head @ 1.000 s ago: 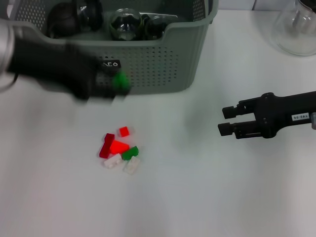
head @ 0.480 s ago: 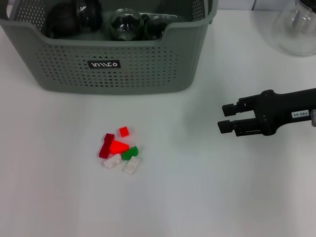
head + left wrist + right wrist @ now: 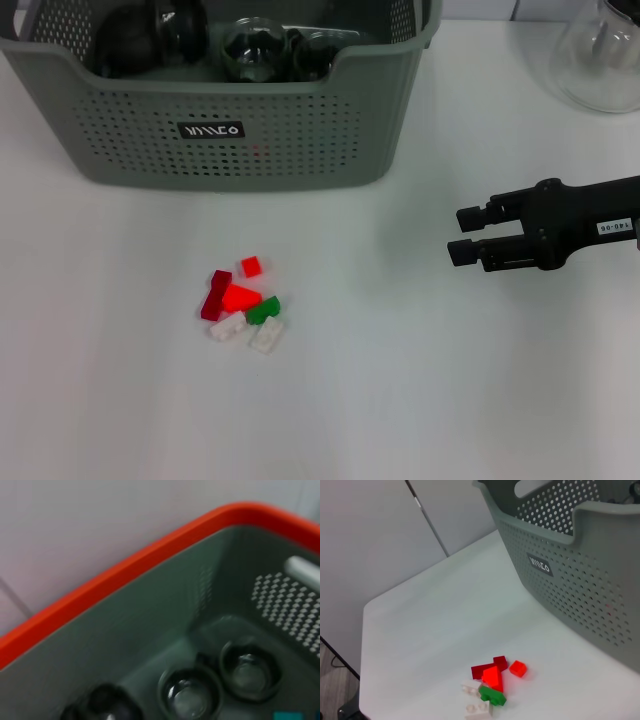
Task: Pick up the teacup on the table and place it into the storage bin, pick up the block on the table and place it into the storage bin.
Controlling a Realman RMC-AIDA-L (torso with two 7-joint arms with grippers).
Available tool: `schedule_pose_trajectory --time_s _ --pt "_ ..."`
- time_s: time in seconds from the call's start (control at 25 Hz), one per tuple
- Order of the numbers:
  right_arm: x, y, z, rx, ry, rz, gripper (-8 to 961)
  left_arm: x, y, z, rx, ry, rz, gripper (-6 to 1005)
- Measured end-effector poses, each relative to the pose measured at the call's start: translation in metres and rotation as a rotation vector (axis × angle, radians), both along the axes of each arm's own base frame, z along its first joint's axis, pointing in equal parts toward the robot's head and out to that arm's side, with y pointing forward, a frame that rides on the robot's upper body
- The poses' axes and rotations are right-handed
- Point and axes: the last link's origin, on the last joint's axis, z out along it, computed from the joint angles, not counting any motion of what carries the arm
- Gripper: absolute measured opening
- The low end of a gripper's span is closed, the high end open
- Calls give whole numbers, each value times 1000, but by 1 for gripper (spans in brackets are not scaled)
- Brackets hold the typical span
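Blocks point(image 3: 243, 305) lie before the storage bin point(image 3: 300, 140); right gripper point(image 3: 464, 234) (fingers apart) hovers nearby.

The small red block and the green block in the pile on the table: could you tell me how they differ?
The small red block is bright red; the green block is dark green. The red one lies slightly apart on the pile's bin side; the green one sits on the opposite side, touching its neighbours. The red one looks squarish, the green one more irregular. Both lie on the table, untouched.

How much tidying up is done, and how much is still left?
Several cups already sit in the storage bin, and no cup remains on the table. The left pincer holds something; the right pincer hovers open and empty. Still left: the pile of blocks on the table.
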Motion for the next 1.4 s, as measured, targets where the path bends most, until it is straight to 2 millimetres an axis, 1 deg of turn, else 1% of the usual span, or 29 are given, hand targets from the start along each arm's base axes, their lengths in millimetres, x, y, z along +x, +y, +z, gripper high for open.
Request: schedule_pose_trajectory --time_s 0.04,0.08,0.36,0.6,1.4 --pt "0 0 0 0 0 2 597 -4 1 2 6 1 28 472" --pt "0 0 0 1 -1 3 597 -4 1 2 6 1 28 474" --pt "-2 3 0 5 -3 12 597 -20 1 -2 -14 13 80 486" --pt "-3 3 0 3 -4 15 596 -31 1 3 -2 23 111 496" --pt "-2 3 -2 -6 -15 15 597 -39 -5 1 -23 52 124 530"
